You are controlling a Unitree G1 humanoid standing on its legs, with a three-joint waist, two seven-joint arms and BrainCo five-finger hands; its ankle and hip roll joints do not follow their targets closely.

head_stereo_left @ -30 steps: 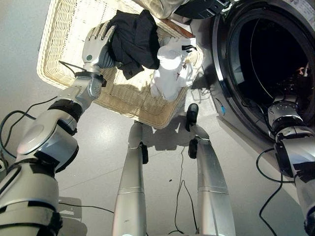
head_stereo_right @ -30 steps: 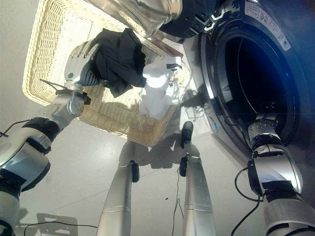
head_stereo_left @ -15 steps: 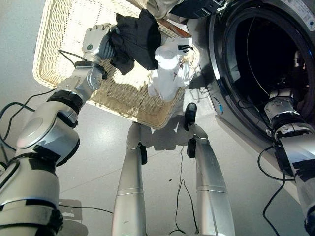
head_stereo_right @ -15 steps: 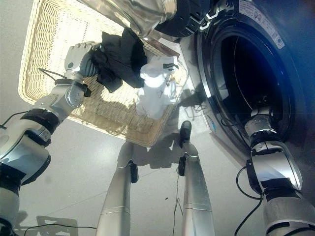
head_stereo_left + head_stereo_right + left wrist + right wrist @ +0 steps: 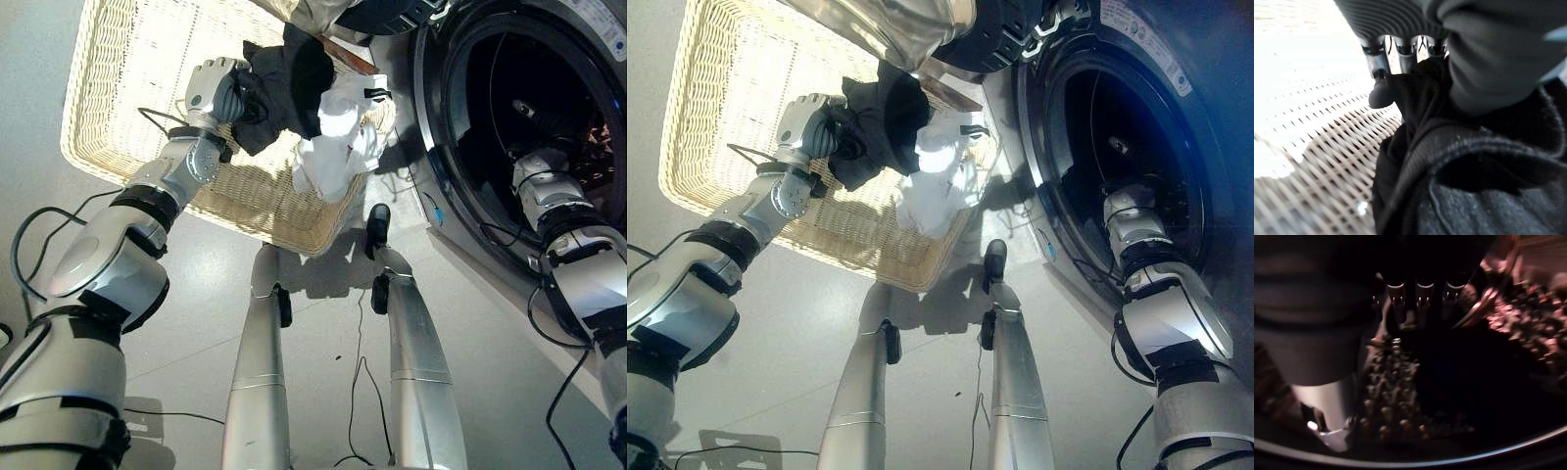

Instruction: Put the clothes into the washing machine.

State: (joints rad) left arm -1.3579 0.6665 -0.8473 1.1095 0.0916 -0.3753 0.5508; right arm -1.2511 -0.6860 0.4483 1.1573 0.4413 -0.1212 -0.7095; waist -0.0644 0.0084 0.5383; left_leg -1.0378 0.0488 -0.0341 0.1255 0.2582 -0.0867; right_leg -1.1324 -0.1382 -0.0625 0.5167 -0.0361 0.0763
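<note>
One wicker basket (image 5: pixel 118 88) holds two garments: a black garment (image 5: pixel 289 83) gripped by the left hand (image 5: pixel 217 90), fingers curled round it, and a white garment (image 5: pixel 338 137). The right hand (image 5: pixel 1420 298) reaches inside the washing machine (image 5: pixel 441 147); its fingers are spread open.

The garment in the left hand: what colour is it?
Black garment, clearest in the left eye view.

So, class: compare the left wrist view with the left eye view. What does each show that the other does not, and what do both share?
Left wrist view alone: the dark tips of the fingers curled into the cloth, seen close.
Left eye view alone: the white garment, the round washing machine opening and the right hand reaching inside it.
Both: the left hand clutching the black crumpled garment over the pale wicker basket.
</note>
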